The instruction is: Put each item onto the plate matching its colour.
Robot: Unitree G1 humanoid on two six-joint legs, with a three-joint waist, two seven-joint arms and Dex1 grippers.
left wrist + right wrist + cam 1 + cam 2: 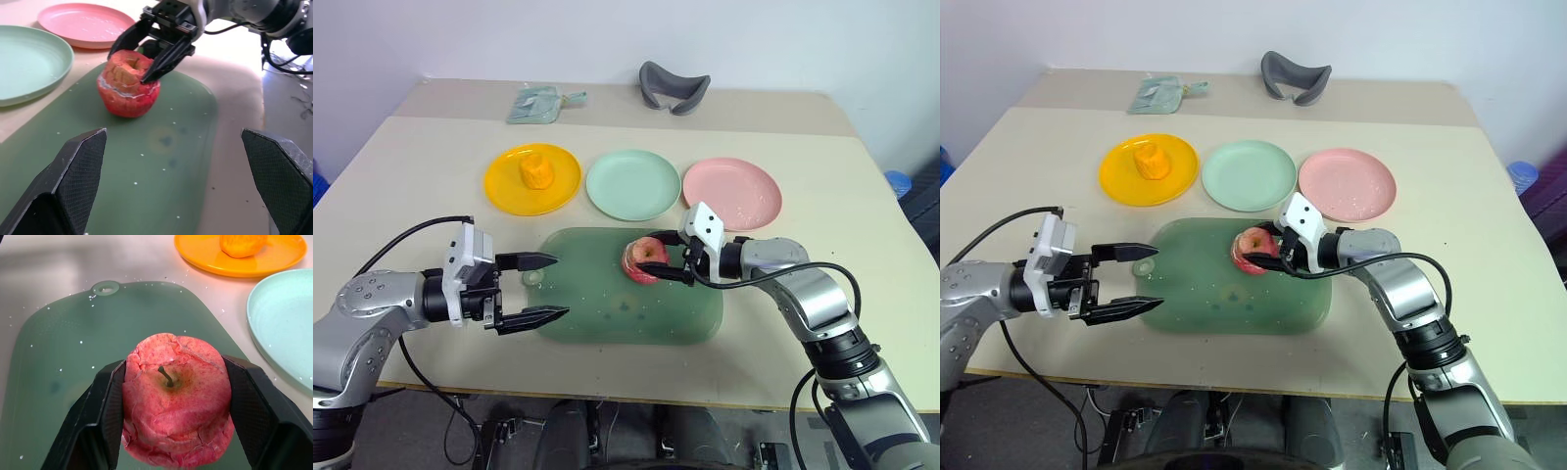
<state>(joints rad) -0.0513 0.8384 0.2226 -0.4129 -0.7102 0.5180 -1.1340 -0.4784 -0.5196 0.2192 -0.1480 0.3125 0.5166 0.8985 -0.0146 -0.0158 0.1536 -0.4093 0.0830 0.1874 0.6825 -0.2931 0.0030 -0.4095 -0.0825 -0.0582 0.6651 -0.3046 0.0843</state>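
Nearest us, our left gripper (546,289) hovers over the near left edge of the green mat (607,328), its jaws wide apart and empty; we should keep it where it is, out of the lane. Just beyond, in the middle of the mat, the pink-red apple (177,399) sits between the fingers of our right gripper (677,263), which press against both its sides. Before lifting we want that squeeze firm, since the crumpled skin looks soft and may slip. Then we raise it straight up, carry it over the mat's far edge and set it on the pink plate (732,193). The mint plate (632,184) stands bare beside it; the yellow chunk (537,171) already rests on the yellow plate (504,186).
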